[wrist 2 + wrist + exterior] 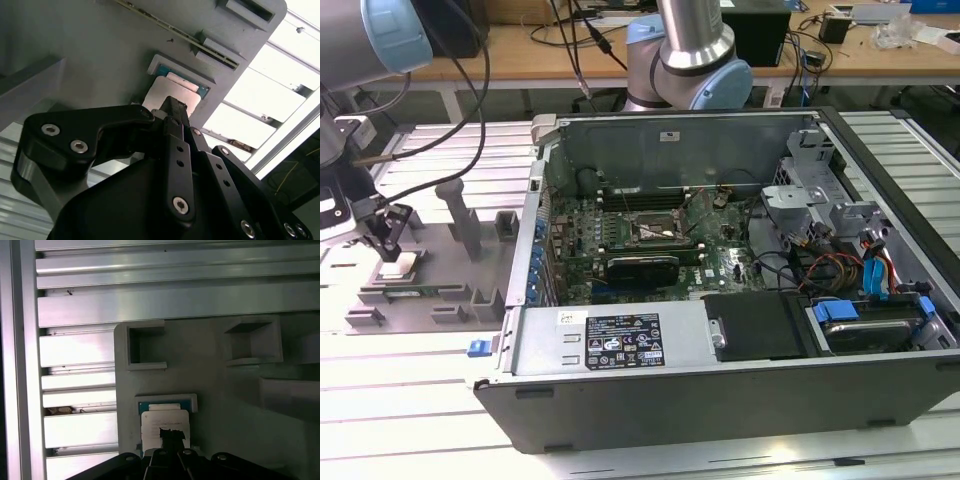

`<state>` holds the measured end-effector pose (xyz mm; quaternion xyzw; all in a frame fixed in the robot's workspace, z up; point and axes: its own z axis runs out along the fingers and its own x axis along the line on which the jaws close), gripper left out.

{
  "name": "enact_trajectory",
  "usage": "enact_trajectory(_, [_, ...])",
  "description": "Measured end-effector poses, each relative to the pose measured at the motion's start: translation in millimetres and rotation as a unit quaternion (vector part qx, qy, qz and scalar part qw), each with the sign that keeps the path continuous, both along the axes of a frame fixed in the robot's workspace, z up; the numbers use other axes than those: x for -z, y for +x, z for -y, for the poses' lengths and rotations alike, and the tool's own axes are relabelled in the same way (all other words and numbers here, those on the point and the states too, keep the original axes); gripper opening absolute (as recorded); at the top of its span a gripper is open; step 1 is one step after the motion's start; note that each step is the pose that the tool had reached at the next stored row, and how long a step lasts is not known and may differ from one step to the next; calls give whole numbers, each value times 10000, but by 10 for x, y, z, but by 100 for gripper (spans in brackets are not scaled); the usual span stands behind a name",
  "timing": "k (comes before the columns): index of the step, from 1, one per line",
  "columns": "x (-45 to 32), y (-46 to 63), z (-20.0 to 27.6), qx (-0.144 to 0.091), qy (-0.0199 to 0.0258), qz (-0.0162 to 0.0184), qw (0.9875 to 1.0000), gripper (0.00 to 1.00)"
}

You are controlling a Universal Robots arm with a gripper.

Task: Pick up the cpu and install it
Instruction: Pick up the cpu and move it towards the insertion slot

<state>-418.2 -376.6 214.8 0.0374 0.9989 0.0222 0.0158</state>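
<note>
In the exterior view, an open computer case [720, 405] is seen on a slatted metal table [410, 410], with its motherboard [582, 232] and square socket [658, 231] exposed. A printed label [623, 342] is fixed to the case's near crossbar; its writing cannot be made out. At the exterior view's left, a grey fixture tray [470, 292] is set beside the case, and the cpu [402, 266] is seated in one of its recesses. The gripper [386, 240] is held just above it.

In the second wrist view, the gripper [172, 103] is shown with its jaws drawn together, nothing clamped between them, the tip over the cpu [159, 92] in its recess.

In the first wrist view, the cpu [162, 419] is seen lying flat in the tray [225, 430], and the gripper [172, 433] tip is placed over its silvery plate. Whether they touch cannot be told. No writing on the plate can be read.
</note>
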Motion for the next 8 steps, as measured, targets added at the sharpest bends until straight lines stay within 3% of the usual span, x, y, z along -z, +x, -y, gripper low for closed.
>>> enact_trajectory(3, [1, 0, 0, 0, 0, 0, 10000, 17])
enact_trajectory(5, [2, 0, 0, 0, 0, 0, 10000, 36])
enact_trajectory(6, [2, 0, 0, 0, 0, 0, 10000, 36])
enact_trajectory(8, [3, 0, 0, 0, 0, 0, 10000, 48])
